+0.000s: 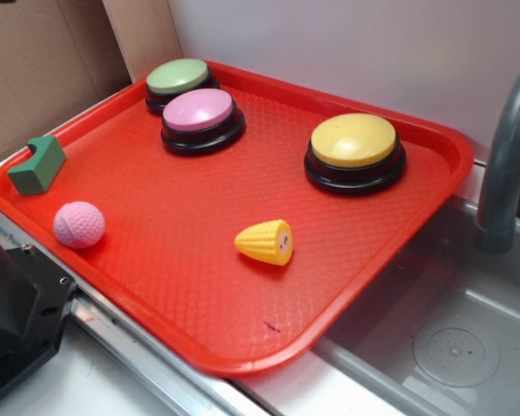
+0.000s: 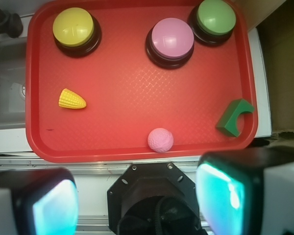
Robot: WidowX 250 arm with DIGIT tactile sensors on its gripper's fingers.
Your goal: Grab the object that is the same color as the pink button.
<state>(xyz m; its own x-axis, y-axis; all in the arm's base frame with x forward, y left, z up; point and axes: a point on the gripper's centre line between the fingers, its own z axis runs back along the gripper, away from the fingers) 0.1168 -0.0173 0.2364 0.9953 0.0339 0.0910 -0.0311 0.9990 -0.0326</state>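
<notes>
The object, a small light-pink dimpled ball (image 1: 79,224) (image 2: 160,139), rests on the red tray (image 1: 182,269) (image 2: 122,88) close to its near rim. The pink button (image 1: 198,113) (image 2: 172,38), domed on a black base, stands toward the tray's far side. In the wrist view my gripper (image 2: 137,205) hangs high above, just outside the tray's near edge, open. Its two fingers (image 2: 220,196) with cyan pads are wide apart with nothing between them. The ball lies beyond the gap, slightly right of centre. The exterior view does not show the gripper.
A green-topped button (image 1: 178,76) (image 2: 215,17) and a yellow-topped button (image 1: 354,143) (image 2: 73,27) share the tray. Also on it are a yellow toy corn (image 1: 265,242) (image 2: 71,99) and a green block (image 1: 36,165) (image 2: 234,117). A grey sink (image 1: 451,347) with faucet (image 1: 507,156) adjoins. The robot's black base (image 1: 17,312) sits beside the tray.
</notes>
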